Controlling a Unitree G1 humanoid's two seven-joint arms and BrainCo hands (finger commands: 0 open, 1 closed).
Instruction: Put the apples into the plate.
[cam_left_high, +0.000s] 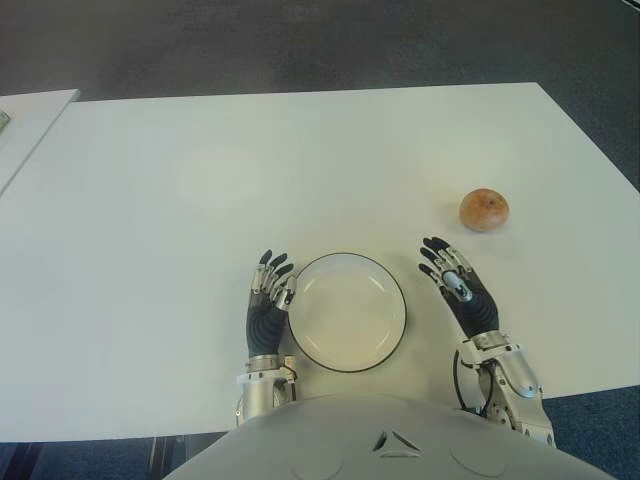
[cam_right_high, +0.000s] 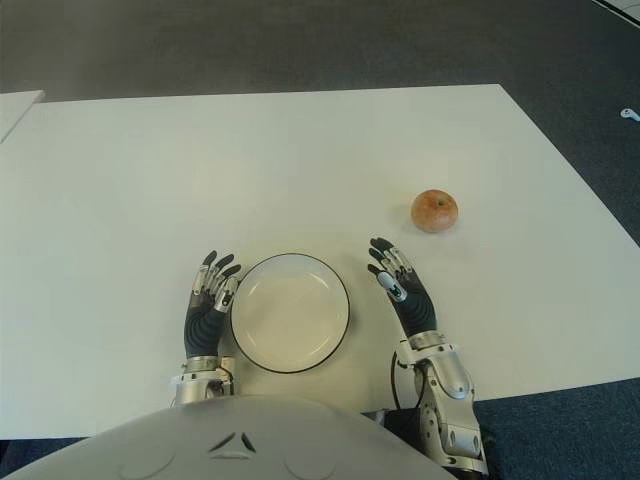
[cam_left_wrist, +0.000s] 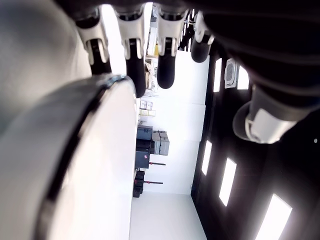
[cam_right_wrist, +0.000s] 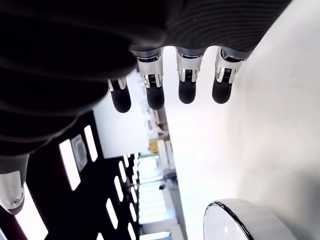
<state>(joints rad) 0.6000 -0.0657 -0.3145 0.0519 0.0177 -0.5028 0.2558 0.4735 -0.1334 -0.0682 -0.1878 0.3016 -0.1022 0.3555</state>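
White table (cam_left_high: 200, 180) fills most of the eye views, with dark carpet along the top of the frame and at the right edge. At the upper left of the left eye view the corner of a second table (cam_left_high: 30, 115) shows.

Near the bottom centre of the frame the plate (cam_left_high: 347, 311) sits on the table. It is white with a thin dark rim, and nothing lies in it. Only one apple (cam_left_high: 484, 210) is visible, at the right of the frame, above and to the right of the plate and well apart from it. It stands free on the table, and nothing touches it.

The left hand (cam_left_high: 268, 300) shows just beside the left rim of the plate, fingers stretched out and relaxed, holding nothing. Its wrist view shows the fingertips straight, close to the plate's edge. The right hand (cam_left_high: 458, 286) shows to the right of the plate, between the plate and the apple but lower in the frame than the apple. Its fingers are also straight and a little spread, and it holds nothing.

As I judge it, the task has not started: the apple is not picked up and the plate is bare. The right hand is the nearer one, so it seems the natural one to reach for the apple, close around it, and carry it over to the plate. I cannot tell whether more apples exist outside the pictures.
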